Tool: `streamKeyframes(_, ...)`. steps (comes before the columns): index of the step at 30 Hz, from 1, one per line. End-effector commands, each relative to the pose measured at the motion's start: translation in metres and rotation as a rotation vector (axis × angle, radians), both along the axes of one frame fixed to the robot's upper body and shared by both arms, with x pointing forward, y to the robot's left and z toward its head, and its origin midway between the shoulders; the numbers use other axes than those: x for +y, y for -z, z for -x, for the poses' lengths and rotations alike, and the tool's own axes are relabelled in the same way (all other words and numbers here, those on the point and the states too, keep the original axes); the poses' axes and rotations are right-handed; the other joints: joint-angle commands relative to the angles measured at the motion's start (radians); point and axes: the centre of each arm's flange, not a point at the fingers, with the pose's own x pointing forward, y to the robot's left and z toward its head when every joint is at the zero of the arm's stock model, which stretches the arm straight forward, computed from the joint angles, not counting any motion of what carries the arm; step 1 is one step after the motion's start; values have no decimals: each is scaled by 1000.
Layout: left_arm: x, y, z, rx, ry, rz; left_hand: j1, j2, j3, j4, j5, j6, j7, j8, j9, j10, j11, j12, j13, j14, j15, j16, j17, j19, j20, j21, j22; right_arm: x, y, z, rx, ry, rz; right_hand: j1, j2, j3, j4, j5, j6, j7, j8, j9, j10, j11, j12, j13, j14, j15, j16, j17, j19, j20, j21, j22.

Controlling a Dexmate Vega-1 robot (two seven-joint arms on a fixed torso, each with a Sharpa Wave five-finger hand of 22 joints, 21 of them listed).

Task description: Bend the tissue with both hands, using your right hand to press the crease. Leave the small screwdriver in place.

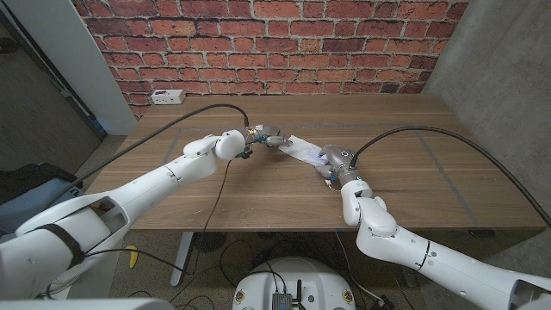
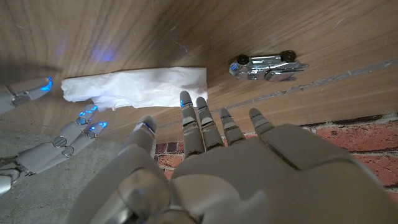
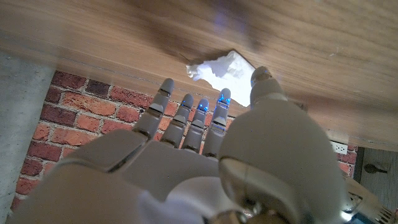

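A white tissue (image 1: 301,149) lies crumpled in a long strip on the wooden table (image 1: 413,172), between my two hands. My left hand (image 1: 265,138) is at its far-left end, fingers (image 2: 202,121) spread and the tips just short of the tissue (image 2: 137,87). My right hand (image 1: 331,162) is at the tissue's near-right end; its thumb and fingers (image 2: 84,121) stand apart on either side of that end. From the right wrist, its fingertips (image 3: 202,109) point at the tissue (image 3: 221,68). A small shiny toy car (image 2: 267,65) lies on the wood beside my left hand.
A white power strip (image 1: 168,96) sits at the table's back left, against the brick wall (image 1: 284,43). Black cables arc over the table from both wrists. Bare wood stretches to the right and toward the front edge.
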Motion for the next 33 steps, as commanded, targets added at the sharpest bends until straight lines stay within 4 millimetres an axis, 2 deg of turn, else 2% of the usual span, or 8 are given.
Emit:
streamKeyframes(1,-7,4,-5,60,-28,-56,-15,0,2,10,1,-18,-3,-2,2,-10,1,-4,3,-11,0,0,1,-12,2,-7,3,1,6,-11,0,48,74,19,7,7,-10,11,-6,0,-2,3,5,-12,0,-1,11,-103,9,6,13,-2,1,3)
streamKeyframes(5,-8,5,-4,65,-28,-59,-22,-1,0,14,1,-19,4,1,2,-8,0,-2,3,-13,2,1,1,-15,3,-8,4,-1,8,-15,5,67,85,35,10,16,-16,17,6,-5,1,2,14,-5,3,-2,17,-109,11,6,16,-6,0,2)
streamKeyframes(9,-9,5,-4,70,-25,-60,-28,-1,-1,18,1,-14,10,6,2,-3,-2,1,3,-13,3,2,1,-16,3,-8,4,-2,11,-20,-26,80,103,65,18,33,-25,27,40,-11,11,2,32,-22,8,-3,36,-123,17,7,36,-16,3,2)
streamKeyframes(12,-9,5,-2,70,-19,-57,-34,-2,-2,21,1,-10,11,9,2,3,-3,4,2,-13,4,3,1,-15,4,-7,4,-1,13,-25,-56,84,114,102,32,58,-26,36,115,-11,31,0,86,-39,24,-5,88,-158,34,9,70,-36,11,2)
streamKeyframes(17,-7,6,1,70,-16,-51,-40,-2,-4,26,1,-9,13,10,2,3,-2,4,2,-10,6,6,1,-14,5,-6,5,1,13,-35,-101,89,129,128,42,76,-22,38,192,-1,47,-2,151,-58,43,-6,159,-176,59,16,102,-56,18,3)
streamKeyframes(20,-4,6,2,73,-21,-48,-45,-2,-5,29,1,-8,15,11,2,3,-2,5,2,-10,7,6,1,-14,5,-6,5,2,14,-39,-148,88,137,226,63,97,-35,23,300,10,69,-2,231,-78,71,3,229,-188,113,59,133,-86,28,5)
streamKeyframes(24,-1,8,4,77,-23,-43,-49,-2,-5,31,2,-11,14,11,2,2,-1,5,2,-10,6,7,2,-14,6,-6,5,3,11,-42,-198,74,136,305,81,96,-32,-19,437,46,108,6,306,-92,100,17,285,-194,172,119,149,-102,39,8)
streamKeyframes(33,2,11,4,91,-22,-38,-58,-2,-7,38,2,-16,18,11,2,1,0,5,2,-10,7,8,1,-14,7,-5,6,8,2,-41,-425,10,122,328,92,86,-19,-46,457,41,105,7,375,-96,128,28,332,-194,211,159,181,-116,59,12)
